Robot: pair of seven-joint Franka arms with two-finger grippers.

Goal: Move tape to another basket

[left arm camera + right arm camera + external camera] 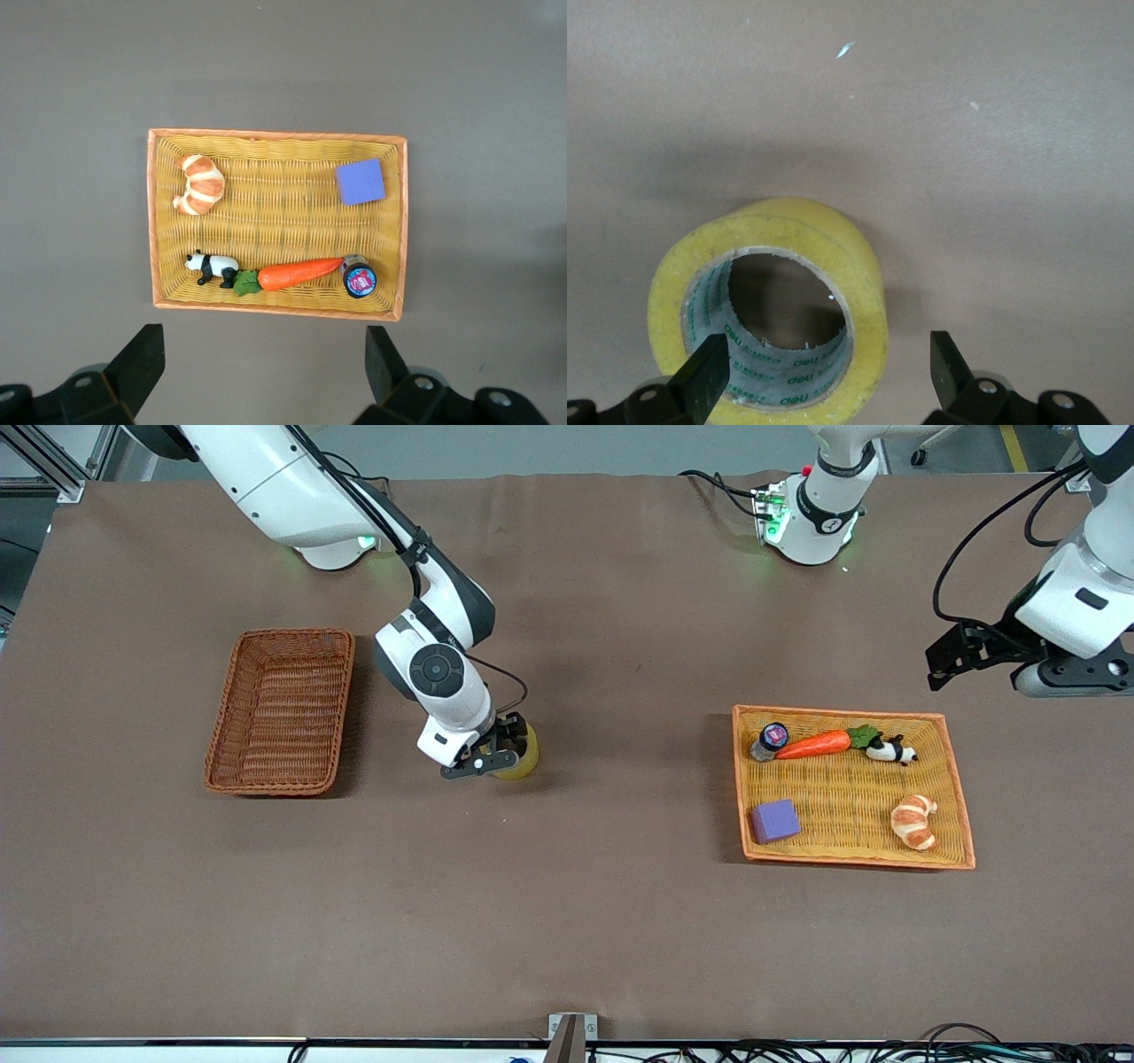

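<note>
Tape [521,756] is lying on the table [567,921] mid-way, outside the basket [280,710]; the right pincer [824,376] is straddling its wall, spread, not gripping. Lift and transfer remain. Left pincer [264,361] is waiting spread above the tray [400,212].

I see bare bench [620,921] between the tape [523,760] and the basket [282,710]; only my right tool [493,755] crowds the tape, fingers spread around it.
</note>
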